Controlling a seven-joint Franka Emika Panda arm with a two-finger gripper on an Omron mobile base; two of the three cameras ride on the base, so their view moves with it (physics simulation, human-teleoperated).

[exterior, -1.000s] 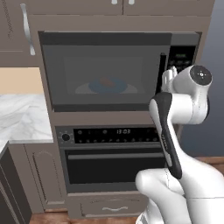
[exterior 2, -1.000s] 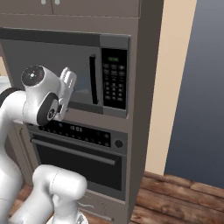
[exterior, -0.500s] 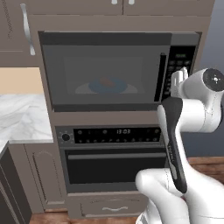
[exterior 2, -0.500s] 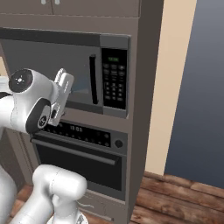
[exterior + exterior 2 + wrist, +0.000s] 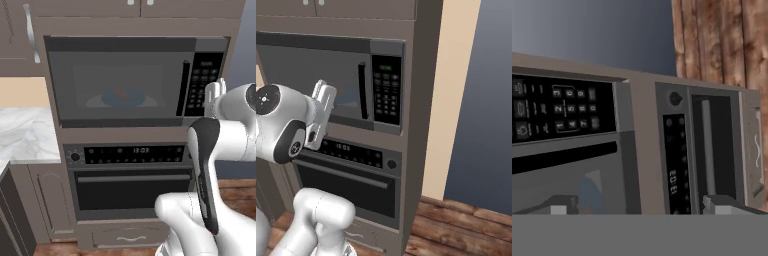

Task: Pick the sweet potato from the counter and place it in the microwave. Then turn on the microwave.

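Inside the microwave [image 5: 135,80], behind the shut dark glass door, I can make out the sweet potato [image 5: 120,93] resting on a blue plate [image 5: 124,99], so the placing looks done to me and only the start is left. That explains why my gripper [image 5: 214,93] hangs well back from the microwave, off to the left of the keypad panel [image 5: 203,82], jaws spread wide and holding nothing. The hand view looks across the keys toward the oven [image 5: 132,177] below. The counter [image 5: 25,135] lies off to the left.
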